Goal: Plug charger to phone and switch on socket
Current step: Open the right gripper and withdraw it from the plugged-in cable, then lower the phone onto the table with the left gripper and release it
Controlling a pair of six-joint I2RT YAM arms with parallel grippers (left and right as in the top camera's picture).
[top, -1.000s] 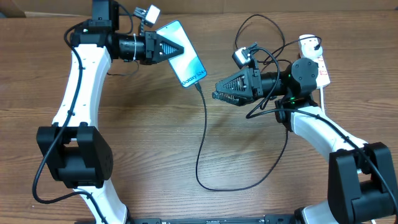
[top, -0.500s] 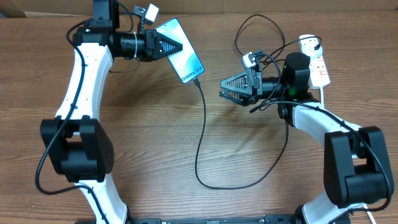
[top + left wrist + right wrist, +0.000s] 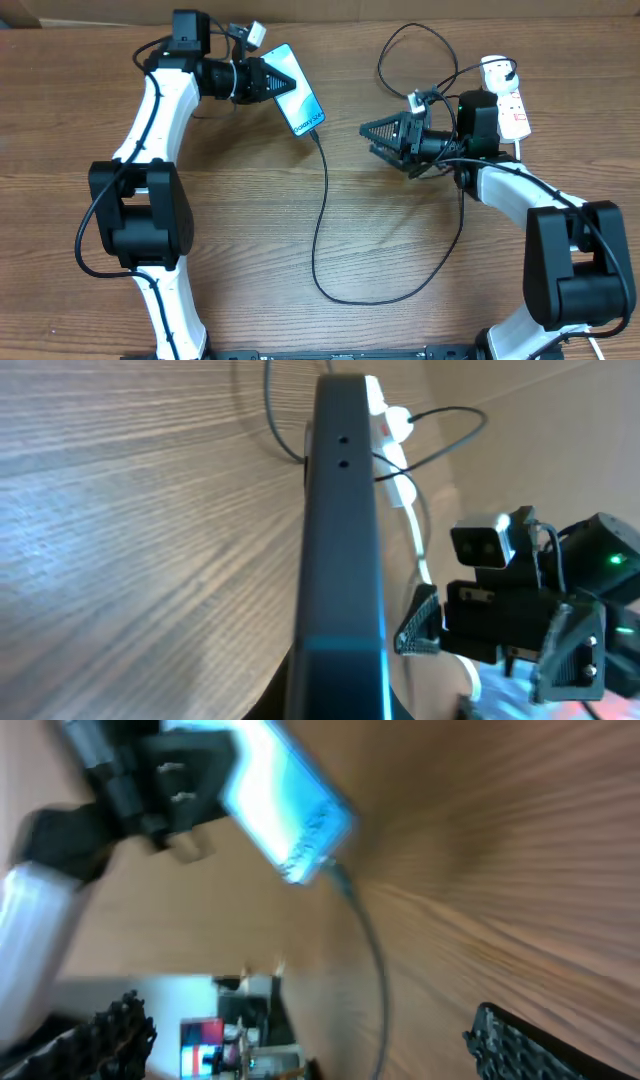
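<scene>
Overhead, phone (image 3: pixel 303 100) gripped by left end effector (image 3: pixel 278 80)

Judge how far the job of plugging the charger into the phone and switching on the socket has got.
Looks done: the charger runs into the bottom edge of the phone, apparently plugged in. In hand: the left pincer grips the phone, while the right pincer is open and empty, between phone and socket. Left: switching on the socket. Its switch state is too small to read.
</scene>
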